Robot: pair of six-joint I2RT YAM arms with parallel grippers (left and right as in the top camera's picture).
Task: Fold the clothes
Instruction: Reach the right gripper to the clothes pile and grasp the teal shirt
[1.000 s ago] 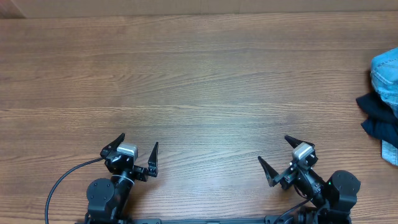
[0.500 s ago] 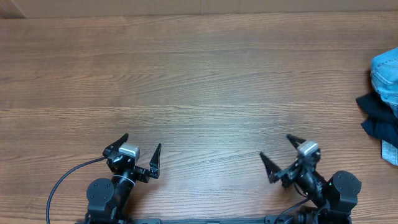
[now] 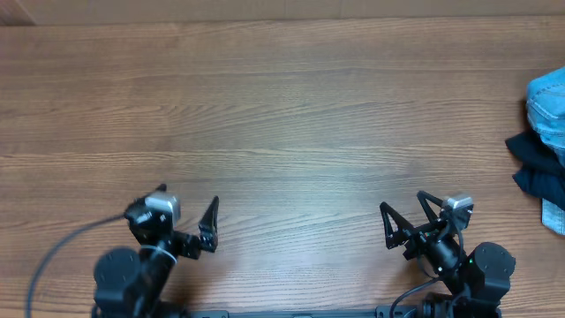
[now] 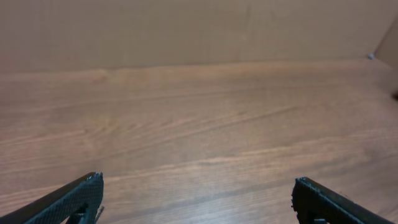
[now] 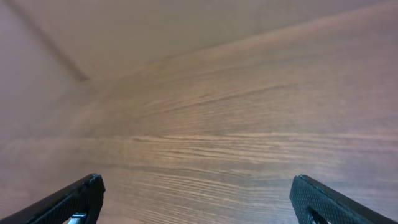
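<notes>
Left end effector, right end effector released over wood-grain table; clothes far right.

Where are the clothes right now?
Overhead view: the clothes lie heaped at the table's right edge, partly out of frame, well clear of the right gripper.

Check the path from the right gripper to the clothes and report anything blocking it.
Nothing visible blocks it: only bare wooden table lies between the open right gripper and the clothes piled at the table's right edge.
</notes>
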